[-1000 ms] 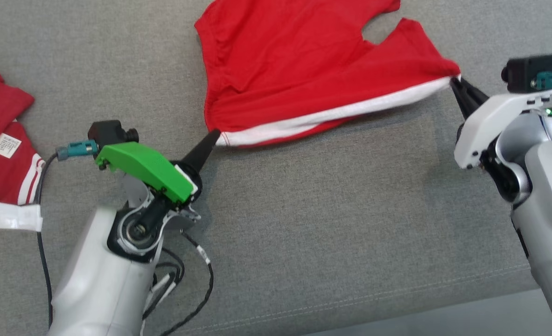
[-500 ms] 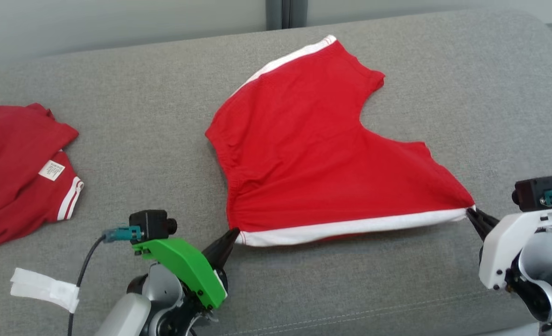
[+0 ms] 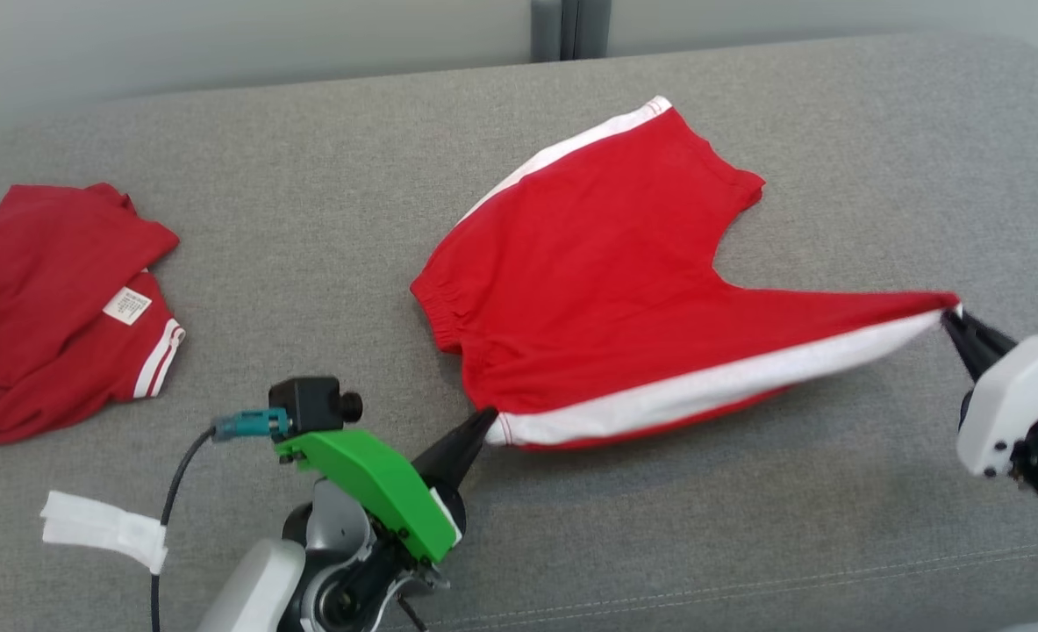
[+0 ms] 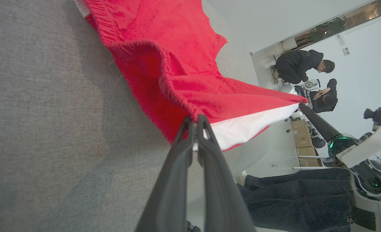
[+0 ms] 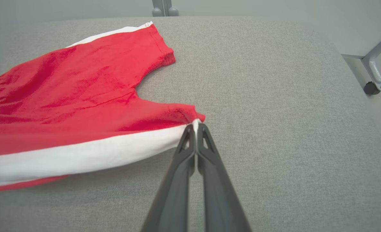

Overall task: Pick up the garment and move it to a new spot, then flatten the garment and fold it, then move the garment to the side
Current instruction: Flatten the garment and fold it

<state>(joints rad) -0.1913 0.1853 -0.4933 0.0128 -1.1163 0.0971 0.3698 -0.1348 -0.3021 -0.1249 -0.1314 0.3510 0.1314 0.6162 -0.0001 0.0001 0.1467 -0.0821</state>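
Carrying everything, the grey padded bench (image 3: 308, 219) spreads across the head view. Red shorts (image 3: 606, 281) with a white side stripe sit right of its middle, the far leg flat and the near edge lifted taut. Another red garment (image 3: 45, 307) lies far left. The left gripper (image 3: 486, 418) is clamped on the waistband corner, and the right gripper (image 3: 950, 316) is pinched closed on the hem corner. A white strip (image 3: 102, 529) lies near the left arm.
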